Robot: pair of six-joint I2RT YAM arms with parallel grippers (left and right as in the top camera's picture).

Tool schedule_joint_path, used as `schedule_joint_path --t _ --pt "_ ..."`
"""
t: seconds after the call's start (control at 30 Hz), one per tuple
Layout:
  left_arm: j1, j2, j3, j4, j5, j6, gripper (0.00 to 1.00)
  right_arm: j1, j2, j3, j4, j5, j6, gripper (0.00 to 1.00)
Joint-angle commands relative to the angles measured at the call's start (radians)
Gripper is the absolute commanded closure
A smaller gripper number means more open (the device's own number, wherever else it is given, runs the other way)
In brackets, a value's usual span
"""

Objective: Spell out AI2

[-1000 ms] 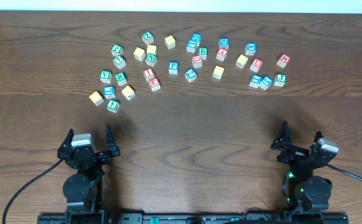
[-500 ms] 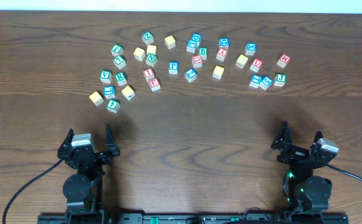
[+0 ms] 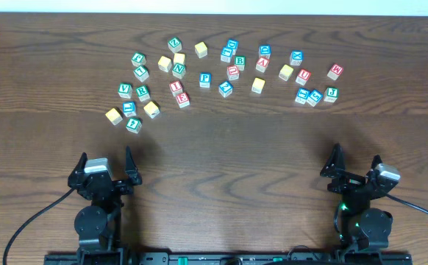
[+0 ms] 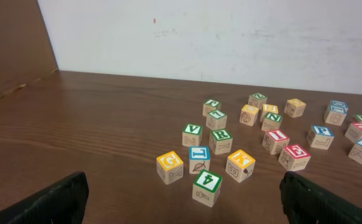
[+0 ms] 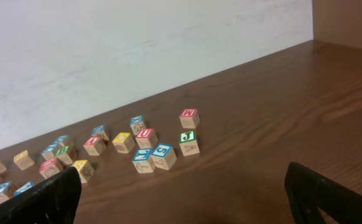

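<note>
Many wooden letter blocks lie scattered across the far half of the table. A red A block [image 3: 262, 64] sits right of centre and also shows in the right wrist view [image 5: 94, 145]. A red I block [image 3: 175, 87] sits left of centre and shows in the left wrist view [image 4: 276, 140]. A blue block [image 3: 225, 88] may read 2; I cannot tell for sure. My left gripper [image 3: 105, 159] [image 4: 181, 208] and right gripper [image 3: 355, 160] [image 5: 181, 190] are open and empty at the near edge, far from the blocks.
A green 4 block [image 3: 133, 124] is the block nearest my left gripper. Blue blocks and a green J block [image 3: 331, 93] form the cluster nearest my right gripper. A white wall runs along the table's far edge.
</note>
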Motion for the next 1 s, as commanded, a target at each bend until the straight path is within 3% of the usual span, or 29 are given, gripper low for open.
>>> schedule_joint_path --t 0.0,0.2,0.37,0.67,0.97 --pt "0.005 -0.006 -0.012 -0.042 -0.016 0.01 0.02 0.006 -0.004 -0.002 -0.003 0.008 -0.01 0.01" --pt "0.005 0.009 0.041 -0.042 -0.015 0.01 0.02 0.006 -0.004 -0.002 -0.003 0.008 -0.01 0.01" --pt "0.005 0.14 0.138 -0.042 0.011 0.01 0.02 0.006 -0.004 -0.002 -0.003 0.008 -0.01 0.01" --pt "0.004 0.523 0.428 -0.062 0.14 0.009 0.02 0.006 -0.004 -0.002 -0.003 0.008 -0.01 0.01" --pt "-0.029 0.893 0.8 -0.264 0.224 0.008 0.02 0.006 -0.004 -0.002 -0.003 0.008 -0.011 0.01"
